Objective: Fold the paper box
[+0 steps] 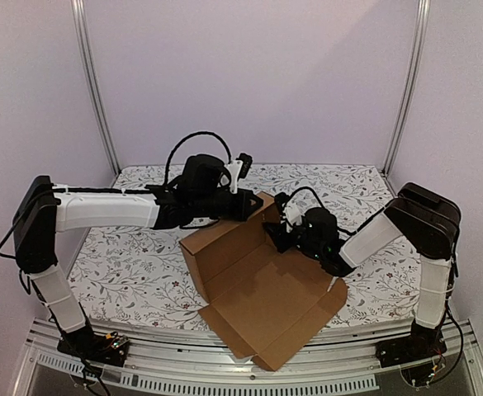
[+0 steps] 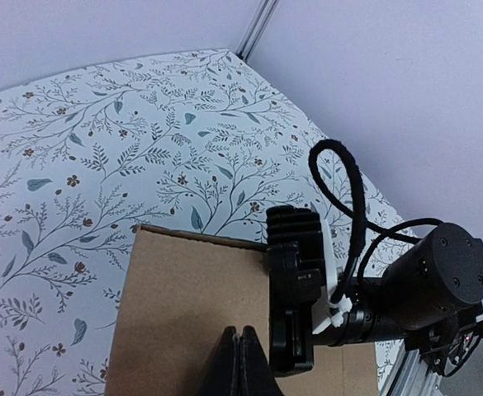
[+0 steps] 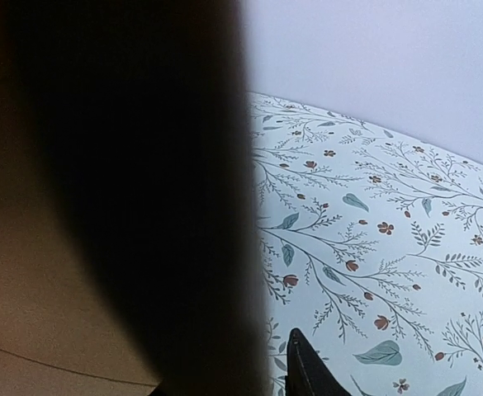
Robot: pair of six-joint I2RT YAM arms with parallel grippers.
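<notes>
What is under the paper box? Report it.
The paper box lies on the floral tablecloth, and its near corner overhangs the metal rail. Whatever else lies beneath the cardboard sheet is covered and cannot be seen.

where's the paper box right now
Top view: the paper box lies half-open on the table, centred and reaching its near edge, with its raised back wall by the left pincer.

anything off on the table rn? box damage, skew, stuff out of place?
No damage that shows. The paper box lies skewed, diagonal to the table, and the corner of its near flap hangs past the table's near edge, over the metal rail. Nothing else stands out.
</notes>
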